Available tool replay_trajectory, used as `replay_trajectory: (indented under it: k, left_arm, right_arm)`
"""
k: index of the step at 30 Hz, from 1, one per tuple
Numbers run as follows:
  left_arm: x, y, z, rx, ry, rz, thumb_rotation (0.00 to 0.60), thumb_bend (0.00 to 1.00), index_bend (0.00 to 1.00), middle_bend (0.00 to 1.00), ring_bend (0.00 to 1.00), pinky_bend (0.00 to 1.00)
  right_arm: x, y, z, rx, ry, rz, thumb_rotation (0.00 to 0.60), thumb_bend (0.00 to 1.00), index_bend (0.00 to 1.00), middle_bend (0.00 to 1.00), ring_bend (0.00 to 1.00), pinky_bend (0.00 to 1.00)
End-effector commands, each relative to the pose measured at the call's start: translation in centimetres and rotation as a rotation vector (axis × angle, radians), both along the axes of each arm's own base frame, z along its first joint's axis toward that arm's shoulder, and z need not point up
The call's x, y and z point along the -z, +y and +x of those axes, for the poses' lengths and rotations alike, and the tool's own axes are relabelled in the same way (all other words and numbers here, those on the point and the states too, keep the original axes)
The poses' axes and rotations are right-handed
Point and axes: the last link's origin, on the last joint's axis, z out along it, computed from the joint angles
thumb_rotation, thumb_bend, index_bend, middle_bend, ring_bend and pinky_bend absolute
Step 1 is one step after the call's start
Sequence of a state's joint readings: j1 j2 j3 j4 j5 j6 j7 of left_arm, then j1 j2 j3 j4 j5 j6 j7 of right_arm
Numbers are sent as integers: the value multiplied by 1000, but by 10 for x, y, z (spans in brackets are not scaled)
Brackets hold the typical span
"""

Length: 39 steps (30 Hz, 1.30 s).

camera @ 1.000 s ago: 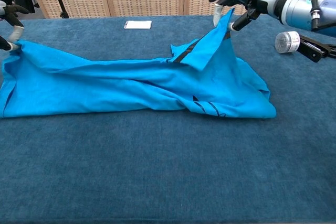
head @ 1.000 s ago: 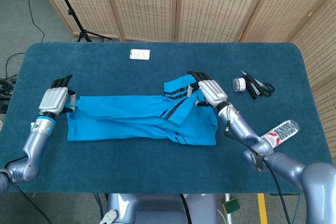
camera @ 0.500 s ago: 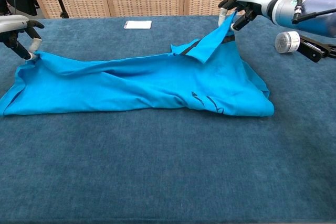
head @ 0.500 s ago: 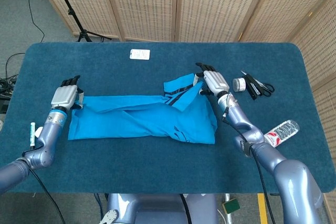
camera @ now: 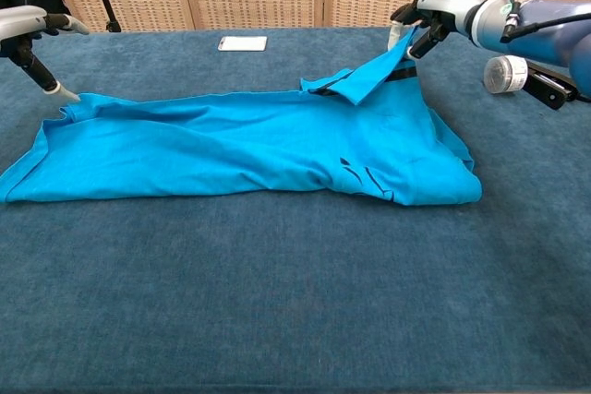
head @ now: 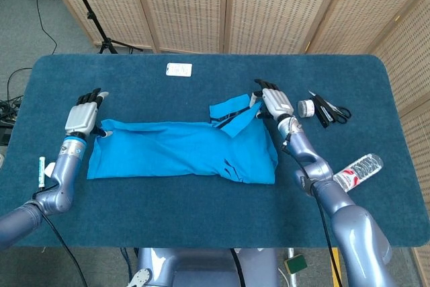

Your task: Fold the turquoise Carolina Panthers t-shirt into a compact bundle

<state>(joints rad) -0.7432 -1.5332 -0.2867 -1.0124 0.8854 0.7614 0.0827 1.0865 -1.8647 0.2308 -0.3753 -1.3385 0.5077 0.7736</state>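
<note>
Right hand point(camera: 427, 17) — fingers closed in a pinch on a raised corner of the turquoise t-shirt point(head: 181, 152), lifting that corner clear of the surface point(head: 201, 220) so that a flap with dark striped trim stands up and leans toward the middle of the cloth. The lift is judged to serve a fold: holding the corner high keeps it free to be carried over the body of the garment. In the head view the same hand point(head: 274, 101) sits at the shirt's far right corner.

Left hand point(camera: 35, 32) — fingers extended, the thumb tip only just at the far left corner of the shirt; no cloth is visibly enclosed, so it appears to have just released the fabric it grasped, though the exact contact is hard to read. The opening is judged to release the left end, now laid down.

The shirt lies as a long band across the centre of the surface, already doubled lengthwise, its right end bulkier.

Well apart: a white card point(head: 179, 69) at the far edge; a small jar point(head: 306, 107) and scissors point(head: 330, 109) to the right; a plastic bottle point(head: 358, 169) near the right front.
</note>
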Motion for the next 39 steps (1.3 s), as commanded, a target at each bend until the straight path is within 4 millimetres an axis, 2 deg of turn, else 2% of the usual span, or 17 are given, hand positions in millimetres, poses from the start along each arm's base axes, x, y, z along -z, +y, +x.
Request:
replay_trajectory:
  k: [1,10,12,14,16,19,28,34,39]
  left_arm:
    - [-9,-3,2,13,-20,22,600,31,0,0,0,0]
    - [-25,-14,2,18,-47,56,600,39,0,0,0,0]
    - [-27,-15,1,12,-49,56,600,40,0,0,0,0]
    - [-29,-15,1,9,-48,56,600,41,0,0,0,0]
    - [-31,-15,0,7,-47,58,600,42,0,0,0,0]
    - [-33,-16,1,6,-48,58,600,43,0,0,0,0]
    - [-34,-22,2,19,-51,59,600,46,0,0,0,0]
    - [-36,-26,-1,22,-50,52,600,47,0,0,0,0]
    - [-40,-38,-6,23,-57,55,600,49,0,0,0,0]
  right_arm:
    - [3,-2,2,16,-1,1,600,466,633,69,0,11]
    - [6,-15,15,60,52,-20,600,463,628,67,0,11]
    - [7,-17,15,82,70,-20,600,369,485,37,0,11]
    - [6,-19,15,102,83,-15,600,107,129,1,0,11]
    - [2,-22,15,120,87,-27,600,0,0,0,0,11]
    - [-10,-29,14,156,85,-77,600,0,0,0,0,11]
    - [-24,-33,13,181,70,-145,600,0,0,0,0,11]
    - [-23,-30,14,150,44,-155,600,0,0,0,0,11]
    - [-12,-17,9,74,83,-118,600,0,0,0,0,11]
